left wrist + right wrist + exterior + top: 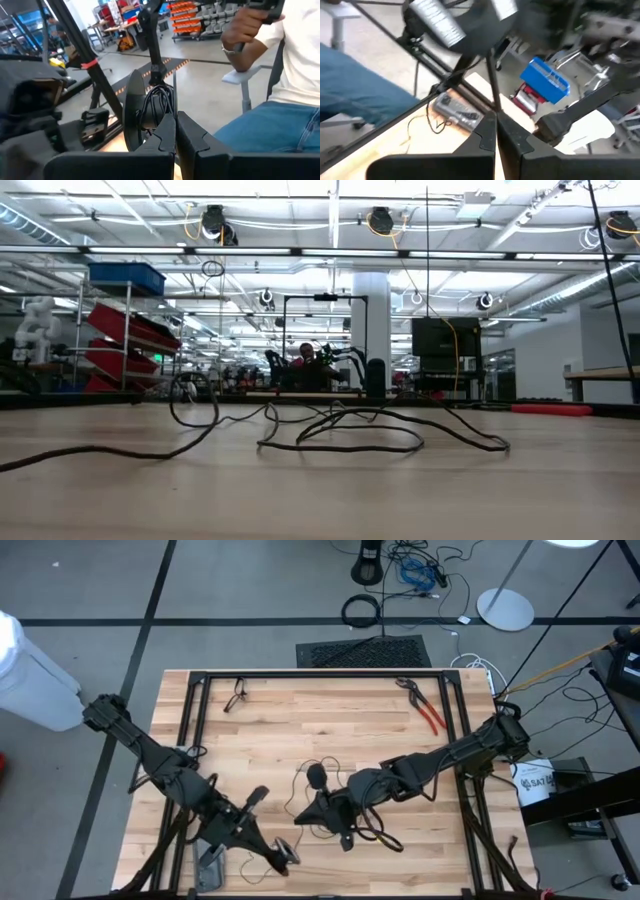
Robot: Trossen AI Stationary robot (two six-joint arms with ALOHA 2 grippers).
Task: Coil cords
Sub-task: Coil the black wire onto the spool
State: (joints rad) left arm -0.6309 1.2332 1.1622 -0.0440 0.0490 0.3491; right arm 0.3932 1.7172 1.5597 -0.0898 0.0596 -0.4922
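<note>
The left gripper (285, 852) is held high near the front edge of the wooden worktop (300, 710), a little left of its middle. Its fingers (167, 137) are pressed together, and the rim of a cable reel is caught between them. In the left wrist view a bundle of thin black cable is wound on a dark reel held at the fingertips, but I cannot tell if this is the task's cord. In the same view a person in a white shirt and blue jeans (280, 125) is sitting beyond the table.

The black cord (310, 772) is lying loose near the middle of the worktop, between the two grippers and closer to the right one. In the low view the cord (340, 430) is spreading over the wood in several wide, flat loops, so it is not yet a tidy coil.

The right gripper (322, 808) is raised over the middle, and its fingers (490, 135) are clenched on nothing that I can see.

In my judgement the coiling is still at an early step: no end is being held. The next move is probably calling for one gripper to open, take one end of the cord, and the other to guide the loops together.

Red-handled pliers (428, 712) are lying near the far right corner, untouched.

For writing, a white bucket (535, 782) beside the right edge is showing dark letters, perhaps "SAT", but I am not sure.
</note>
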